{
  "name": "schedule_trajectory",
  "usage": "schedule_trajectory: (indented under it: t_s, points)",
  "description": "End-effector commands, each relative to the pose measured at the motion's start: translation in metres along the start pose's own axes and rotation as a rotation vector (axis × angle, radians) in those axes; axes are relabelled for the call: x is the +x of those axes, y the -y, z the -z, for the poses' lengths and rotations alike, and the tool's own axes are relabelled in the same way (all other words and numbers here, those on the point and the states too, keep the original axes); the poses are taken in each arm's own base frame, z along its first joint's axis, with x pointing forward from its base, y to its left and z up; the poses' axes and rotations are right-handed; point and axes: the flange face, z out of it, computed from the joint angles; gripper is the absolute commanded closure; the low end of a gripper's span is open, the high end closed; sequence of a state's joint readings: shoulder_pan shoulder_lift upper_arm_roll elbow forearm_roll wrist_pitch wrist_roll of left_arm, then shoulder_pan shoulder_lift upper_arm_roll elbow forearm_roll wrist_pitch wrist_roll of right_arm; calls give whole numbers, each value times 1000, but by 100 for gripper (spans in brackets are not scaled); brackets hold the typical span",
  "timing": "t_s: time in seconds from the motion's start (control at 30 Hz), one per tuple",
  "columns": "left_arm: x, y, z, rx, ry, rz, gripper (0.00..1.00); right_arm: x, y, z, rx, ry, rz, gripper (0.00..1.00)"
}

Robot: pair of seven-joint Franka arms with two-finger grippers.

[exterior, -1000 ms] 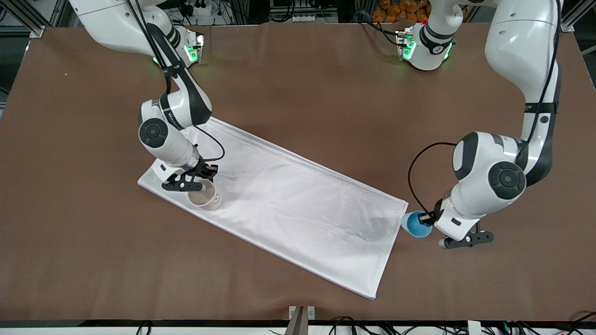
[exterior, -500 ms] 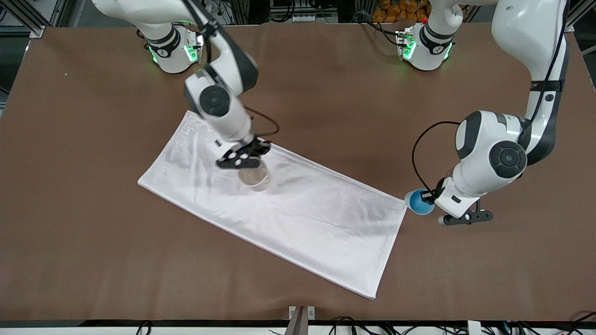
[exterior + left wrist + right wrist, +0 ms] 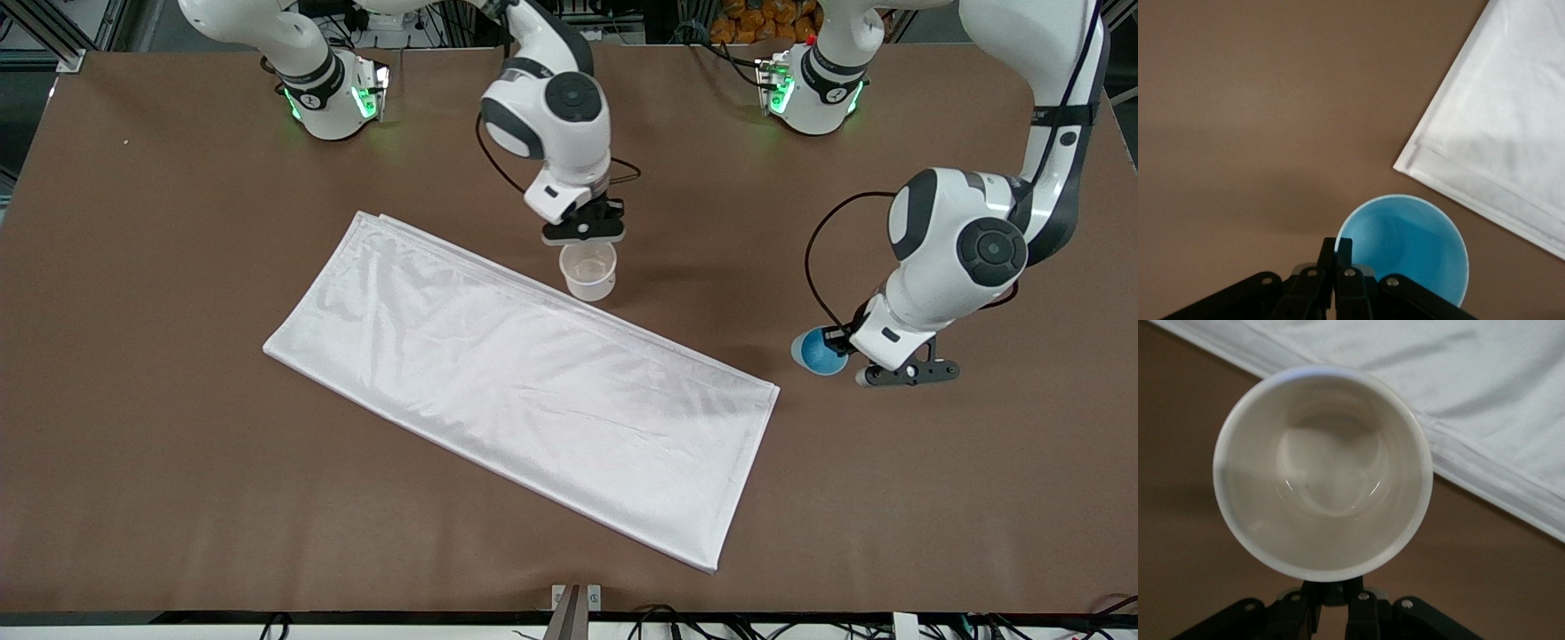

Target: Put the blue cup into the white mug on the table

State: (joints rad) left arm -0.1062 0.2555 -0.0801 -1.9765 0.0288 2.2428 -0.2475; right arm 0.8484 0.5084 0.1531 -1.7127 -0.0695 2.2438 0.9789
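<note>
My right gripper (image 3: 586, 238) is shut on the dark handle (image 3: 1335, 592) of the white mug (image 3: 589, 270). It holds the mug upright over the brown table (image 3: 178, 498), just off the edge of the white cloth that is farther from the front camera. The mug (image 3: 1323, 470) is empty, with a cream inside. My left gripper (image 3: 845, 349) is shut on the rim of the blue cup (image 3: 818, 351), holding it over the table near the cloth's corner at the left arm's end. The cup (image 3: 1408, 243) is upright and empty, and my left gripper (image 3: 1338, 248) pinches its wall.
A white rectangular cloth (image 3: 524, 382) lies slantwise across the middle of the table; it also shows in the left wrist view (image 3: 1511, 113) and the right wrist view (image 3: 1471, 400). Both arm bases stand along the table edge farthest from the front camera.
My right gripper has carried the mug off the cloth's right-arm end to above the table's middle. My left gripper has moved the blue cup toward the left arm's base.
</note>
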Motion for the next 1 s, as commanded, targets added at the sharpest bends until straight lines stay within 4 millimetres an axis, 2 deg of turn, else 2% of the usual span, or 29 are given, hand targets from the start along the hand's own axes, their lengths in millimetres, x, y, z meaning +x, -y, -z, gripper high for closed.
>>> schedule_trajectory:
  t_s: [0.0, 0.17, 0.37, 0.4, 0.43, 0.47, 0.5, 0.6, 0.77, 0.87, 0.97]
  points:
    - [-28, 4, 11, 19, -17, -26, 100, -5, 33, -21, -21, -20, 18, 100]
    - [-44, 5, 1, 21, 3, -15, 100, -23, 45, -46, -46, -7, 40, 100]
    - [-57, 9, 3, 14, -12, -6, 100, -24, 50, -50, -42, -2, 2, 99]
    - [-58, 9, 5, 14, -16, -6, 100, -25, 51, -50, -40, -2, -12, 88]
    - [-59, 8, 5, 14, -16, -7, 100, -25, 51, -49, -38, -2, -27, 71]
    - [-59, 8, 7, 12, -18, -5, 100, -25, 51, -49, -37, 0, -45, 39]
    - [-60, 7, 7, 12, -18, -6, 100, -26, 52, -49, -36, -5, -53, 0]
    - [-62, 4, 8, 11, -20, 1, 100, -29, 55, -40, -28, -8, -51, 0]
    - [-65, -4, 7, 9, -16, -7, 100, -29, 51, -2, -40, -10, -53, 0]
    - [-66, -10, 9, -4, -15, 11, 100, -29, 47, 31, -35, -12, -56, 0]
    - [-75, -28, 7, -4, -4, 36, 100, -23, 36, 70, -22, -17, -71, 0]
